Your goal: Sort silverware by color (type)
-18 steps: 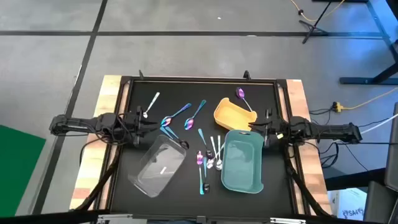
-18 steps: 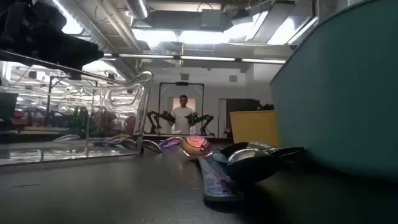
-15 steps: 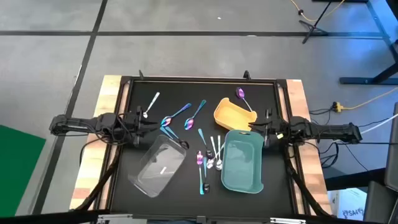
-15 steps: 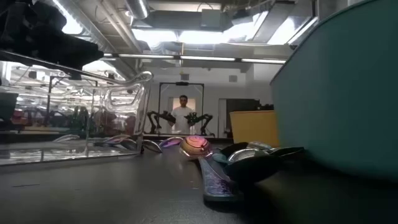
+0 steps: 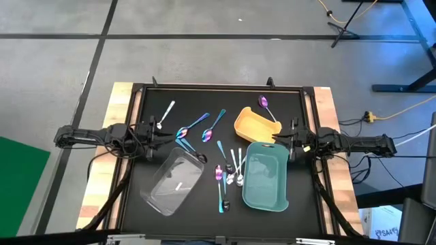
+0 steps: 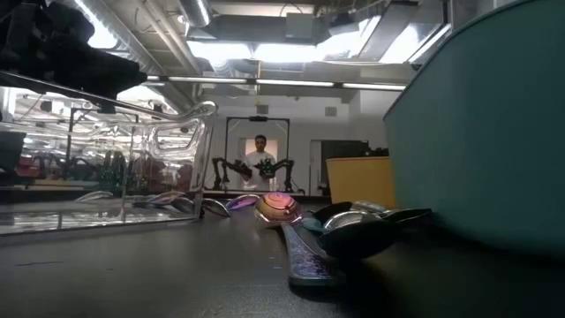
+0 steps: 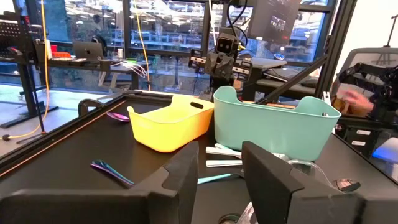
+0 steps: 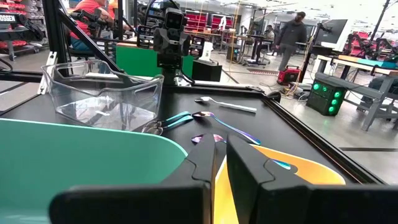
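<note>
High view gives you the whole black table (image 5: 286, 102): the left gripper (image 5: 165, 137) sits at the left edge just beside the clear tray (image 5: 174, 180), and the right gripper (image 5: 285, 144) sits at the right edge, over the gap between the yellow tray (image 5: 255, 126) and the teal tray (image 5: 266, 178). You can see the silverware (image 5: 228, 173) scattered: one silver spoon (image 5: 165, 113) far left, three iridescent pieces in the middle left, a purple spoon (image 5: 264, 104) touching the far side of the yellow tray, and a cluster bunched against the teal tray's left wall. Nothing lies inside the clear tray. Low view, level with the table, shows you the cluster's nearest spoons (image 6: 305, 247) up close, the clear tray (image 6: 106, 168) on the left, the teal tray's wall (image 6: 477, 141) filling the right, and a person (image 6: 259, 159) far back in the room. Left wrist view shows you that arm's fingers (image 7: 180, 180) standing apart with nothing between them, the yellow tray (image 7: 168, 121) and teal tray (image 7: 273, 124) ahead. Right wrist view shows you its fingers (image 8: 245, 165) nearly together, only a thin slit between, holding nothing, above the teal rim (image 8: 93, 134), with the clear tray (image 8: 102, 93) beyond.
</note>
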Controlling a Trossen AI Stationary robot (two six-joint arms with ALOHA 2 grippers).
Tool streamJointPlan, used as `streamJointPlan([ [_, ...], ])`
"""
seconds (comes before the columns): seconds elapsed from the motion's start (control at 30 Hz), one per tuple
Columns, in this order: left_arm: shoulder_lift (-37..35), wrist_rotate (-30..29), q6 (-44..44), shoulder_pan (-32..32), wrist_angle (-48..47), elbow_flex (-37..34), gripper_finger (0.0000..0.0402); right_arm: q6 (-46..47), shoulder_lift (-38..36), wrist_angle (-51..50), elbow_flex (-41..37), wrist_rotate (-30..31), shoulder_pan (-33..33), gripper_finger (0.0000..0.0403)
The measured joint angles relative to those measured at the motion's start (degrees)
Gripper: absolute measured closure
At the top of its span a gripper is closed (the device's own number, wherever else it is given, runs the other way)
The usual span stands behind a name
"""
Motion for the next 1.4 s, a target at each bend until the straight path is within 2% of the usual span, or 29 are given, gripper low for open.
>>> streamJointPlan([
  [1.23, 0.0, 0.0, 0.0, 0.0, 0.0, 0.0, 0.0283, 0.1, 0.0, 0.8, -0.1, 0.0, 0.0, 0.0372],
  [1.4, 0.0, 0.0, 0.0, 0.0, 0.0, 0.0, 0.0283, 4.2, 0.0, 1.9, -0.1, 1.9, 0.0, 0.0372],
])
